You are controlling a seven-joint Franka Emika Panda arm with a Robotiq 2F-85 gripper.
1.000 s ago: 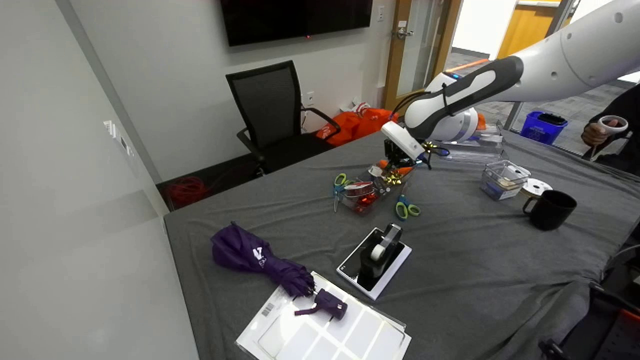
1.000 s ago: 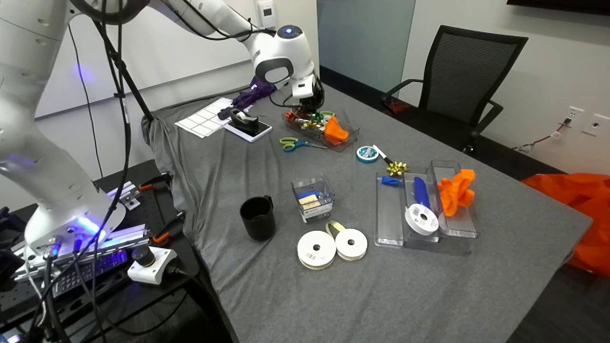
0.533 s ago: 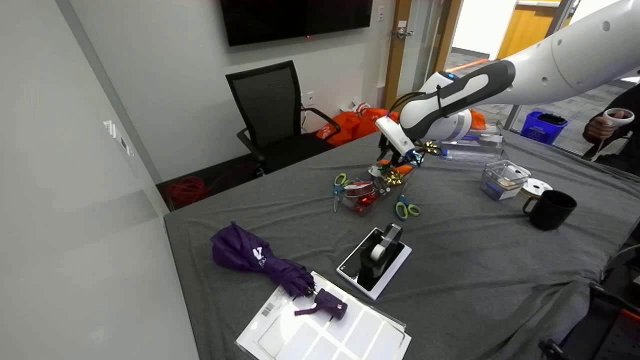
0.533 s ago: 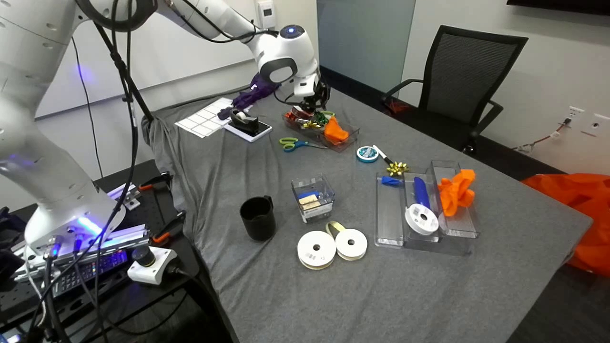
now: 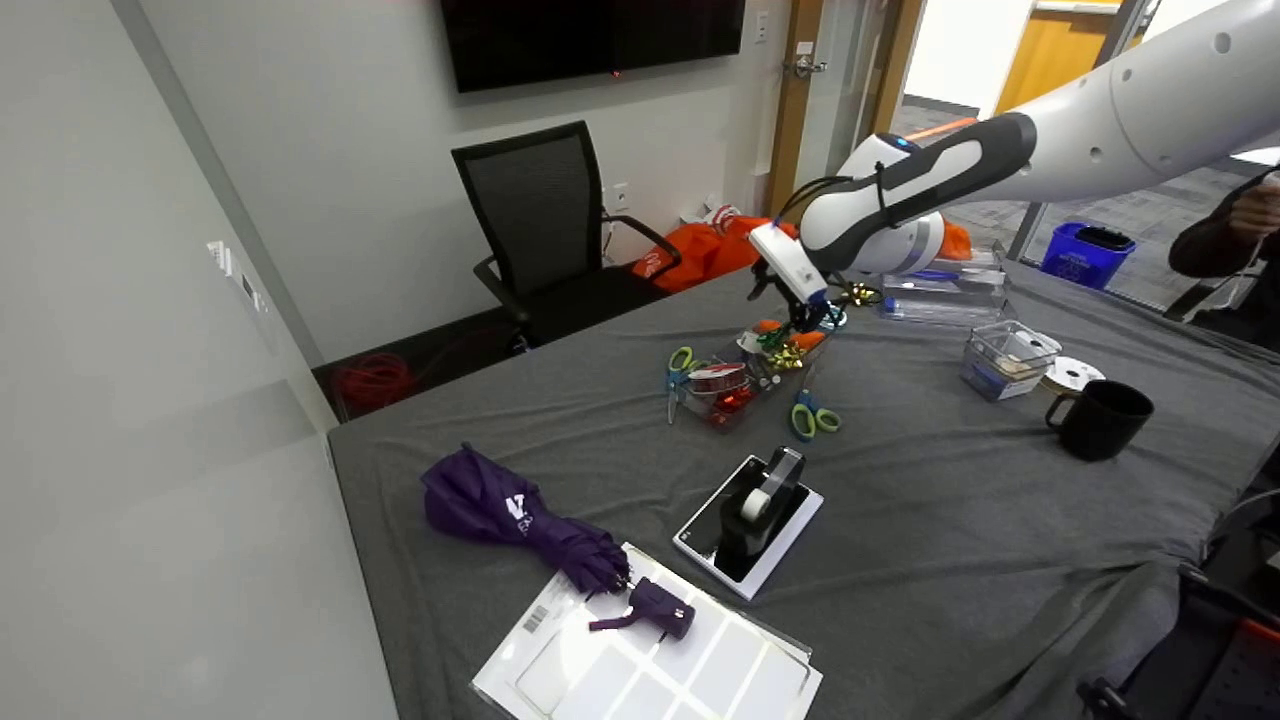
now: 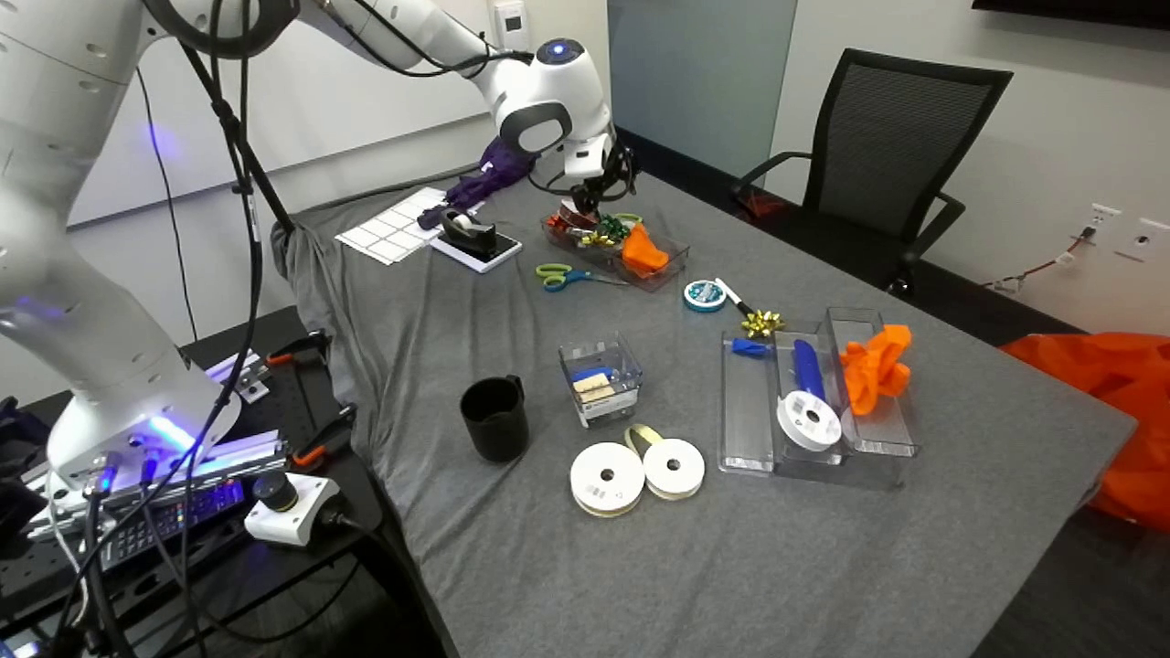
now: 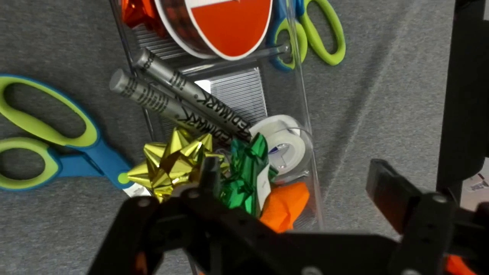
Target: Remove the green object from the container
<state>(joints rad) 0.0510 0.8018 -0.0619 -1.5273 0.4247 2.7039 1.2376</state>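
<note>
The green object, a shiny green bow (image 7: 244,183), lies inside the clear plastic container (image 7: 304,91) among other gift-wrap items. In both exterior views the green bow (image 5: 772,341) (image 6: 613,228) shows just under the gripper. My gripper (image 7: 297,172) is above the container with its jaws wide apart and nothing held. The left finger (image 7: 210,173) overlaps the view between the gold and green bows; the right finger (image 7: 387,187) is over the tablecloth beyond the container's wall. The dark gripper body hides the container's near end.
Beside the bow sit a gold bow (image 7: 175,162), silver markers (image 7: 183,95), a tape roll (image 7: 284,147), orange tissue (image 7: 286,204) and a red ribbon spool (image 7: 231,26). Scissors (image 7: 103,156) lie outside the wall. A tape dispenser (image 6: 468,233) and black mug (image 6: 494,420) stand farther off.
The jaws have spread from shut to wide. The gripper has risen a little and shifted slightly over the container, leaving the green bow in plainer sight inside it.
</note>
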